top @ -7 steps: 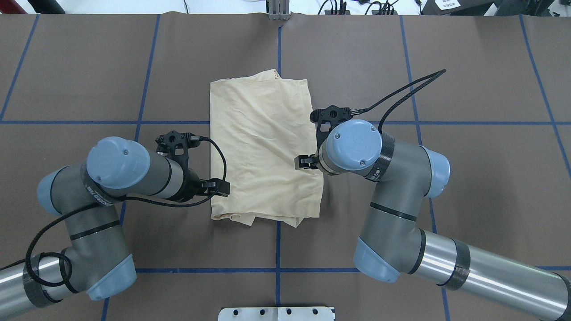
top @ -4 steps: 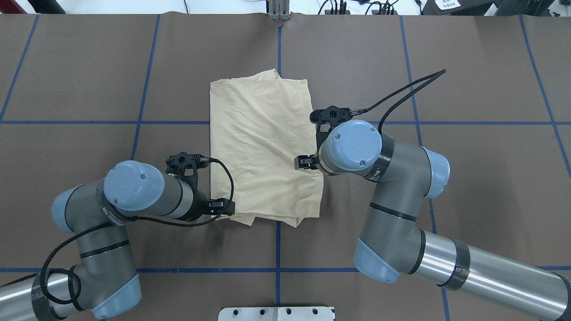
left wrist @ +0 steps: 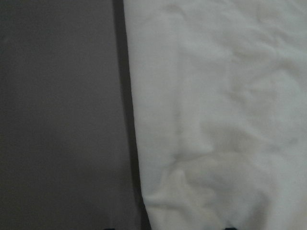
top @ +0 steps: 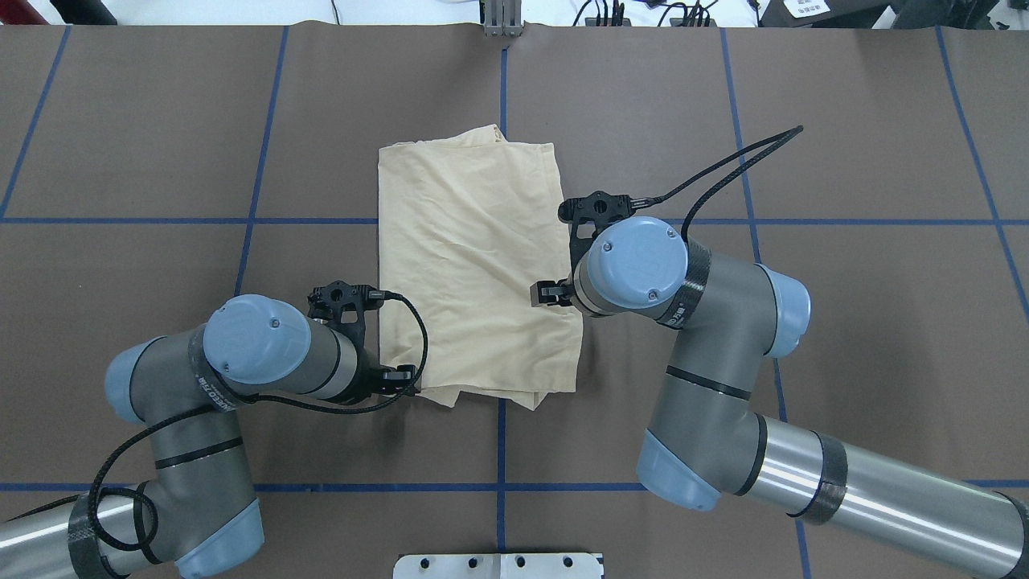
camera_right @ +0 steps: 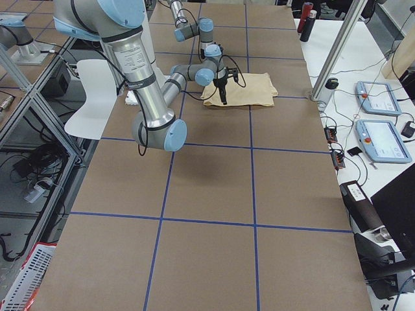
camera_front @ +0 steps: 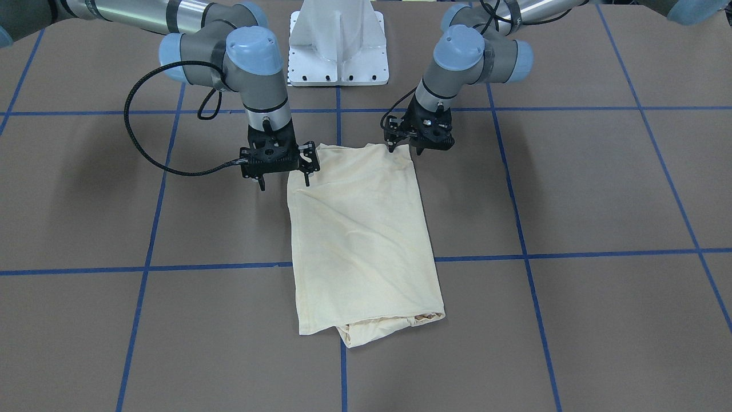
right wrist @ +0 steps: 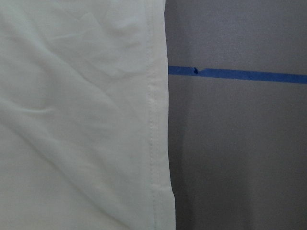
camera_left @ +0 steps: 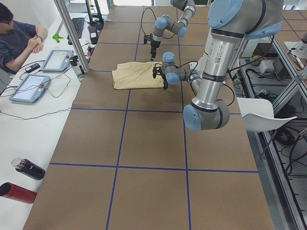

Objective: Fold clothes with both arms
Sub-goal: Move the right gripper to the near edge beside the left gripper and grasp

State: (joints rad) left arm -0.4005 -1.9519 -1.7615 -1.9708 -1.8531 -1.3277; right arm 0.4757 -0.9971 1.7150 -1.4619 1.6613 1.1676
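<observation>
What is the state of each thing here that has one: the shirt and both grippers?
T-shirt: folded to a narrow rectangle, lying flat on the table, print not showing.
left gripper: open, at the shirt's near left corner, holding nothing.
right gripper: open, over the shirt's right edge, holding nothing.

- Brown table cover (top: pixel 844 121) right across the picture, with blue tape lines (top: pixel 161 220) gridding it.
- White pedestal base (camera_front: pixel 338 51) at the robot's edge of the table.
- Over on the white side bench (camera_left: pixel 24 139), there's a seated person (camera_left: pixel 17 40), with a tablet-style pendant (camera_left: pixel 57 60) and a second pendant (camera_left: pixel 29 88) close by.
- Nearer that camera, a dark bottle (camera_left: pixel 29 168) and a red bottle (camera_left: pixel 18 192) stand side by side.
- White chair (camera_left: pixel 261 112) off the table's other edge, and possibly a red basket (camera_right: pixel 35 278) on the floor, partly cut off.
</observation>
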